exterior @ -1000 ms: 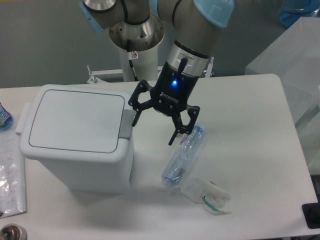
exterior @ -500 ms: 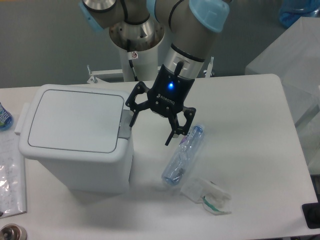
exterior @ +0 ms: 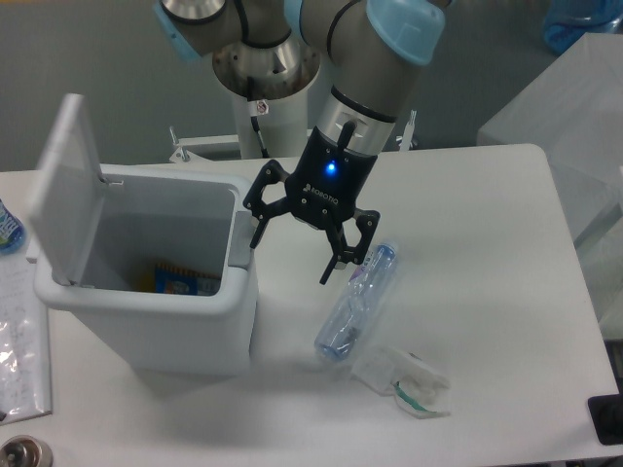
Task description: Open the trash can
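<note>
Since half a second ago the lid (exterior: 66, 185) has sprung up: it was flat on the bin (exterior: 146, 292) and now stands nearly upright at the bin's left edge, so you can look inside, where something yellow and blue (exterior: 180, 280) lies at the bottom. The gripper (exterior: 290, 243) has barely shifted. You see its fingers spread wide and holding nothing, the left fingertip (exterior: 255, 233) right at the grey tab (exterior: 238, 240) on the bin's right rim, the other hanging above the table (exterior: 487, 292) beside the bottle (exterior: 356, 304). The bin sits on the left of the table. The clear bottle lies on its side to its right, and a crumpled clear wrapper (exterior: 404, 379) lies just near of the bottle.
</note>
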`<action>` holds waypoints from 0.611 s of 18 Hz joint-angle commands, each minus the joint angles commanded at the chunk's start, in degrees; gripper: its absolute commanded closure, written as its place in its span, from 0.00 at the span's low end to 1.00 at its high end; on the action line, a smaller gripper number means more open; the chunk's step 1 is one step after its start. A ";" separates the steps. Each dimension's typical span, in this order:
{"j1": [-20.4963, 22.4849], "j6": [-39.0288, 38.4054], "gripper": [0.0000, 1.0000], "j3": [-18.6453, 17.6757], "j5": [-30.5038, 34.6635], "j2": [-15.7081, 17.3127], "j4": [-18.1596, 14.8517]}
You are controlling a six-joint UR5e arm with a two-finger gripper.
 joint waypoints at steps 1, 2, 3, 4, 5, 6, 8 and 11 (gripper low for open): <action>0.00 0.00 0.00 0.35 -0.09 -0.09 0.00; 0.00 0.17 0.00 0.79 -0.09 -0.35 0.00; 0.00 0.26 0.00 1.32 -0.09 -0.53 0.00; 0.00 0.52 0.00 1.76 -0.09 -1.05 0.09; 0.17 0.53 0.00 2.37 0.00 -1.84 0.44; 0.35 0.53 0.00 2.81 0.00 -2.46 1.05; 0.79 0.96 0.00 3.43 0.35 -4.04 2.63; 2.89 4.73 0.00 3.43 3.85 -6.06 3.43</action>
